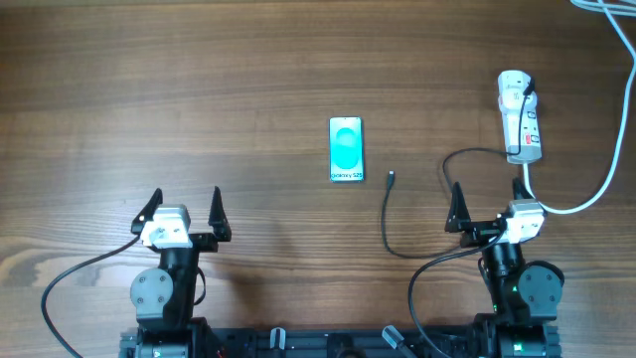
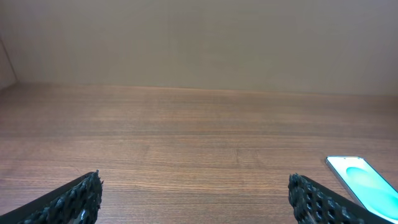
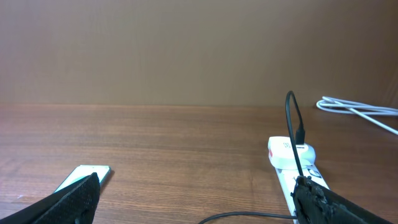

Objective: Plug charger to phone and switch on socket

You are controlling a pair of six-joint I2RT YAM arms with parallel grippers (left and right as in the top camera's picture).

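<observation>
One label reads clearly, "Galaxy S25" on the white strip at the near edge of the phone (image 1: 346,149), while red marks on the socket (image 1: 519,117) are too small to read

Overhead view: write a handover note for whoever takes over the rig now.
Left gripper: open, empty, parked at front.
Right gripper: open, empty, just in front of the socket.
Phone: face up, centre of view.
Charger: tip lies loose right of the phone, not touching; far end appears plugged into the socket.
Done: no step yet.
Left: plug tip into phone, switch socket on.
</observation>
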